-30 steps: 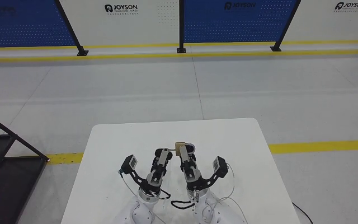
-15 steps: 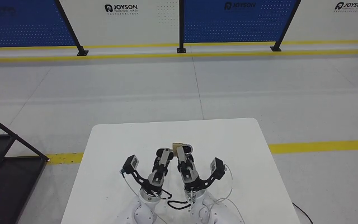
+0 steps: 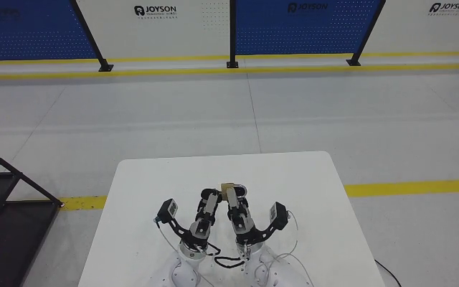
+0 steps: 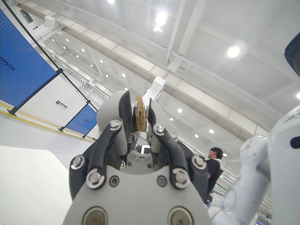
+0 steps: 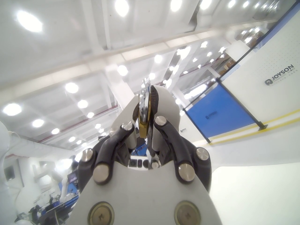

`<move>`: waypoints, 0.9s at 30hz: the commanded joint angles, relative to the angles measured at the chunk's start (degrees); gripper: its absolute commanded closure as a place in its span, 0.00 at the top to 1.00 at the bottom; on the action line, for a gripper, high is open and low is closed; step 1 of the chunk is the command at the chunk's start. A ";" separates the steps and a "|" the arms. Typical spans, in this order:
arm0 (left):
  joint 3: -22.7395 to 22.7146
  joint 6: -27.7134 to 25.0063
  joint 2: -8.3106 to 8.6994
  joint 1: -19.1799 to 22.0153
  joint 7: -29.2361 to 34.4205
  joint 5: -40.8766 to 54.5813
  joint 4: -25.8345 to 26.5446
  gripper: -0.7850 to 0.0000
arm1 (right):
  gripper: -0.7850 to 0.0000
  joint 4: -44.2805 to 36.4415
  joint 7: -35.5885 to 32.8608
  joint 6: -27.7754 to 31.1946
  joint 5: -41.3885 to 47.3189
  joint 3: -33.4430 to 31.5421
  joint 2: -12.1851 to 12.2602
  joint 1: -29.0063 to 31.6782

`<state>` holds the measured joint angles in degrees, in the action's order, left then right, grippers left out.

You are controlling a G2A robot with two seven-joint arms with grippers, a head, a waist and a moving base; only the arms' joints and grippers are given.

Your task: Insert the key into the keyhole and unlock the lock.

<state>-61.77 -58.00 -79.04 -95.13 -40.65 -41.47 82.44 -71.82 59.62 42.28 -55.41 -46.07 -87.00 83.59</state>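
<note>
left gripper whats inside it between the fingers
A brass lock held by the right gripper is between the left gripper's opening finger pads, one narrow face with a keyhole-like slot showing. Its silvery shackle shows at the right gripper.

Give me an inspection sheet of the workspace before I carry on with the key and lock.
surface: white table, flat, no marks seen.
job's things: brass lock in the right gripper, its keyhole showing. The thin silvery piece in the right gripper is the lock's shackle. The lock is held above the table. Whether the key has entered the keyhole cannot be told.
clutter: nothing seen.
grippers: right shut on the lock, left opening around it, tips close together over the table's middle.
cables: thin wires loop by the arms' near ends.
surroundings: blue and white panels, yellow floor lines, a dark rack beside the table.
</note>
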 commanded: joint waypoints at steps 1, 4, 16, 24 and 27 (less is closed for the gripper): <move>-0.04 0.00 -0.02 -0.04 0.00 0.02 0.05 0.46 | 0.00 -0.04 0.02 0.03 0.00 -0.10 -0.03 0.07; -0.17 0.00 -0.06 -0.10 -0.04 -0.02 0.08 0.44 | 0.00 -0.11 0.07 0.19 -0.05 -0.34 -0.05 0.18; -2.10 0.00 0.55 -0.44 0.46 -1.69 0.19 0.22 | 0.00 -0.49 -2.88 1.85 0.15 -1.21 0.12 0.63; -2.77 0.00 1.06 -0.54 0.23 -1.96 -0.09 0.18 | 0.00 -0.94 -4.27 1.71 0.45 -1.74 0.15 0.90; -2.82 0.00 1.18 -0.53 0.15 -1.86 -0.16 0.19 | 0.00 -1.03 -4.57 1.71 0.64 -1.86 0.12 0.99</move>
<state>-64.58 -58.00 -77.89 -95.66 -40.48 -43.37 82.29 -72.82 55.12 43.99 -54.80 -47.91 -86.87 84.56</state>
